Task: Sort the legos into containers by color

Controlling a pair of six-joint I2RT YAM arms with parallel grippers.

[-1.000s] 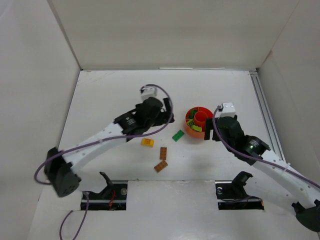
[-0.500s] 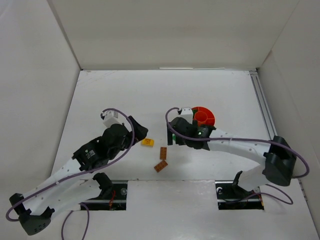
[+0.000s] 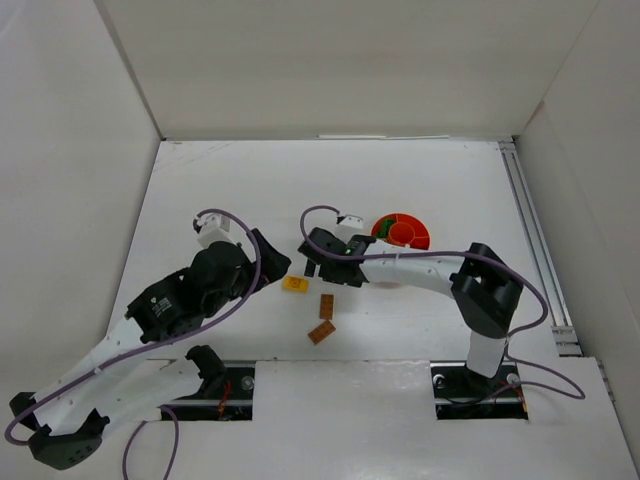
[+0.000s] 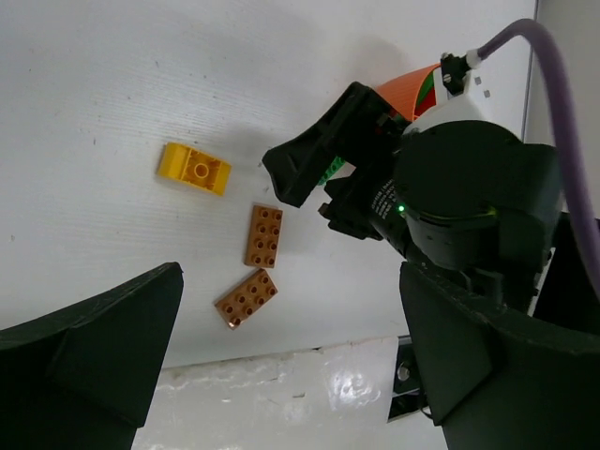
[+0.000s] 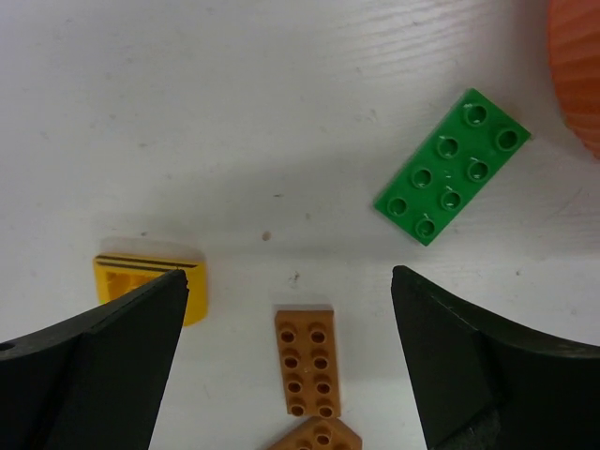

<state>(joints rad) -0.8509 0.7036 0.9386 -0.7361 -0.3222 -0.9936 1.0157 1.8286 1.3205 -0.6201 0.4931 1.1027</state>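
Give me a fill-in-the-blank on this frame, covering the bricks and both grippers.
The green brick shows ___ studs.
Outside the orange bowl lie ___ brown bricks.
The left gripper and right gripper both stand ___.
Of the loose bricks, the ___ one lies nearest that bowl.
Missing: eight; two; open; green.

**Robot lab test cell, pretty sure**

Plain white table [image 3: 200, 180] boxed in by white panels [image 3: 330, 70] behind it and on both sides. Two arm mounts [image 3: 215, 385] sit in cutouts at the table's near edge, purple cables [image 4: 561, 103] loop above it, and a metal rail [image 3: 527, 220] runs along its right edge.
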